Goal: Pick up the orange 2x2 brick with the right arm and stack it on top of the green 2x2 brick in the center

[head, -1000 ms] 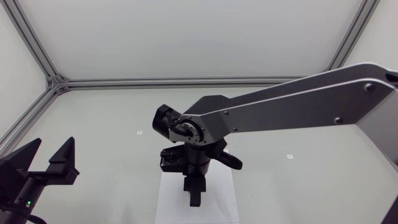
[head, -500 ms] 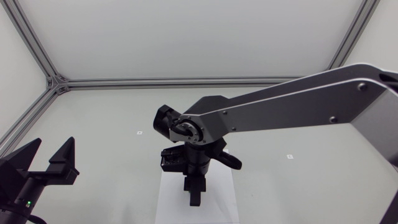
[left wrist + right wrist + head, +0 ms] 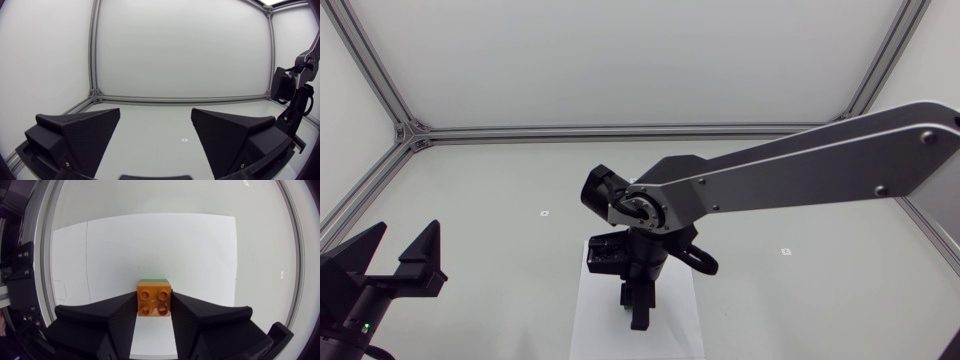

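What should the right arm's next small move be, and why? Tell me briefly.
Probably ease straight down a touch to press the stack home. The right pincer is shut on the orange brick, and only a sliver of the green brick shows past its far edge, so they look nearly aligned. Whether the studs have seated cannot be seen.

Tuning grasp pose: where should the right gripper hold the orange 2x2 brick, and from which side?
Two opposite flat side walls, from straight above: the orange brick sits studs-up, and the right gripper clamps those walls, with the green brick showing just beneath.
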`<control>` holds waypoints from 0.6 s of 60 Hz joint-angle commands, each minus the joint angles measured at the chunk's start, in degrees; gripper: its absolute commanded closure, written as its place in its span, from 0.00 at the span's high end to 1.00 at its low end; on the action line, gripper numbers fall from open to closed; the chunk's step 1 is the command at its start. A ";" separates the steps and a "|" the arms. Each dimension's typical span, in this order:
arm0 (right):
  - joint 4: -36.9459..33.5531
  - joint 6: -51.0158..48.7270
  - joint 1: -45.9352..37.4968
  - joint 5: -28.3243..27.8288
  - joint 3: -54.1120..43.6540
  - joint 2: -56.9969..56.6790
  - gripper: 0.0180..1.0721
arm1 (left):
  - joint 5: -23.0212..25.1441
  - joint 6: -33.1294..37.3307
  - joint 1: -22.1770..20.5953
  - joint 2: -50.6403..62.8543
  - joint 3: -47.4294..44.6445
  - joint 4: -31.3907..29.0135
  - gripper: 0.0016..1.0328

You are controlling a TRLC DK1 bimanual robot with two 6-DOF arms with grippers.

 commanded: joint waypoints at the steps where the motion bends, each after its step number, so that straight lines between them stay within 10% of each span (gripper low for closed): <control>1: 0.16 -1.43 -0.43 3.15 -7.29 5.80 0.06 | 0.23 0.73 0.26 -0.45 -2.35 -0.84 0.96; 36: -2.65 -1.52 -1.04 2.45 -5.70 8.26 0.06 | 0.23 0.73 0.26 -0.45 -2.35 -0.84 0.96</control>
